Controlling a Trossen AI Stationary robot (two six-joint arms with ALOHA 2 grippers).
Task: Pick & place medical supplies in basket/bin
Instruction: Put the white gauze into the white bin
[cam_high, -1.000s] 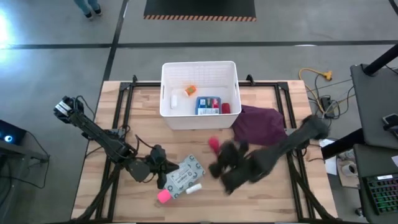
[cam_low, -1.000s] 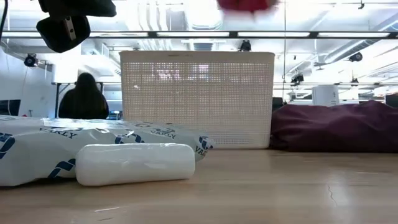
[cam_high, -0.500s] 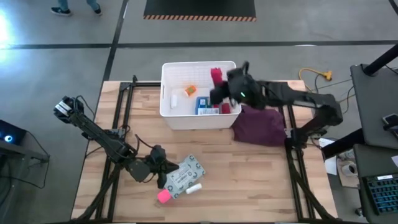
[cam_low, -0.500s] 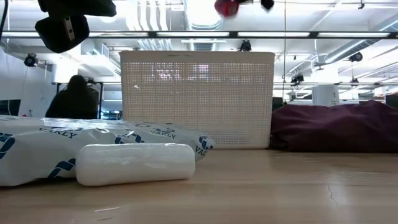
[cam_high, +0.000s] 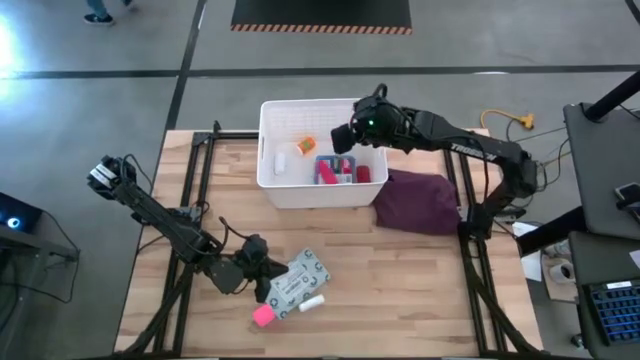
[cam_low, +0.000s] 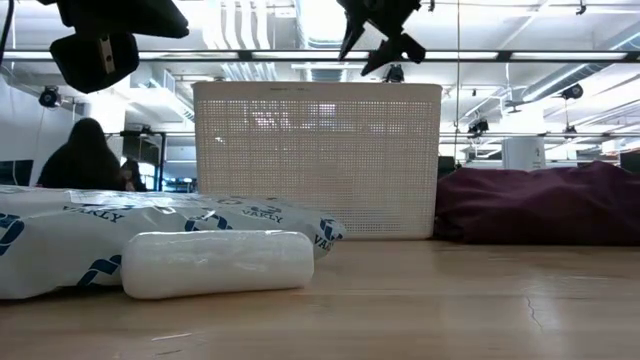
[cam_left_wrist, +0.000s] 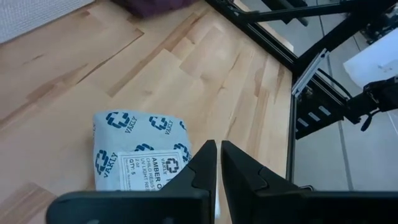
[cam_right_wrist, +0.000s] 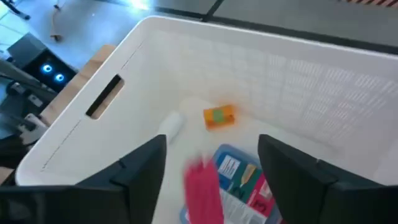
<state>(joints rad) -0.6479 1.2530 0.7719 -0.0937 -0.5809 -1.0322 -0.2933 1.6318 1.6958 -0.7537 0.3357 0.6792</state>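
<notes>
Your right gripper (cam_right_wrist: 211, 180) hangs over the white bin (cam_high: 270, 180) with its fingers spread and empty, so the red tube (cam_right_wrist: 204, 190) falls onto the blue first-aid box (cam_high: 343, 163) inside. Your left gripper (cam_left_wrist: 217, 163) waits clenched beside the grey-green packet (cam_high: 297, 282), holding nothing.

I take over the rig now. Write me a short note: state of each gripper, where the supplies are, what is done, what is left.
Right gripper: jaws open above the white bin, holding nothing; a pink-red item shows below it, over the blue box.
Left gripper: jaws shut, empty, well above the table by the grey-green packet near the table's front.
Done: in the bin are the blue box, an orange item, a small white item, a red item.
Left: the packet, the pink cube and the white roll are on the table.
</notes>
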